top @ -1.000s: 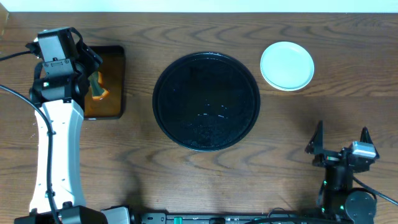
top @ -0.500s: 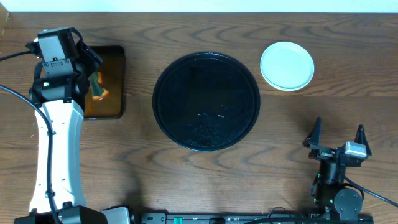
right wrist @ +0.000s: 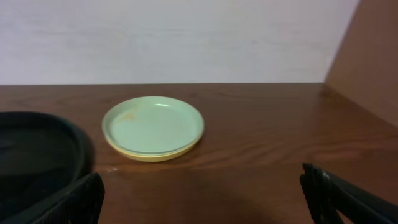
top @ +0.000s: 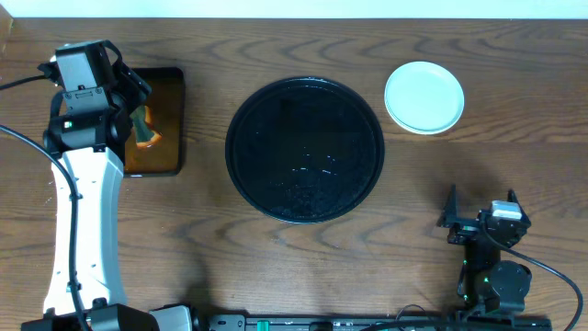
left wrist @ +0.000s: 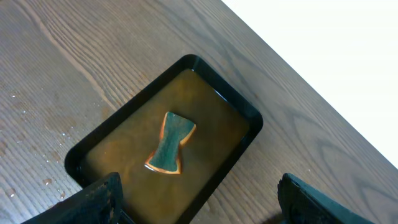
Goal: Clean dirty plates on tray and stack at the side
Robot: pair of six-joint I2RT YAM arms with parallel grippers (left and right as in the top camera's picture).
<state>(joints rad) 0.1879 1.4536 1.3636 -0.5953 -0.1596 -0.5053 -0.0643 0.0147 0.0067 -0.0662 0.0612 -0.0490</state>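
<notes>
The plates point(top: 424, 97) sit stacked on the table at the back right, a pale mint-blue one on top of a pale yellow one; the stack also shows in the right wrist view point(right wrist: 153, 127). The round black tray point(top: 304, 149) sits mid-table with no plate on it, and its rim shows in the right wrist view point(right wrist: 59, 134). My left gripper point(top: 138, 118) is open and empty above the rectangular pan; it shows in the left wrist view point(left wrist: 208, 199). My right gripper point(top: 480, 210) is open and empty near the front right, and shows in the right wrist view point(right wrist: 202, 202).
A rectangular black pan point(top: 179, 119) of brownish liquid stands at the left; a green sponge point(left wrist: 171, 142) lies in it. The left arm's white link point(top: 84, 230) runs down the left side.
My right arm has shifted slightly to the left and its gripper sits lower. The left arm, tray and plates have not moved.
</notes>
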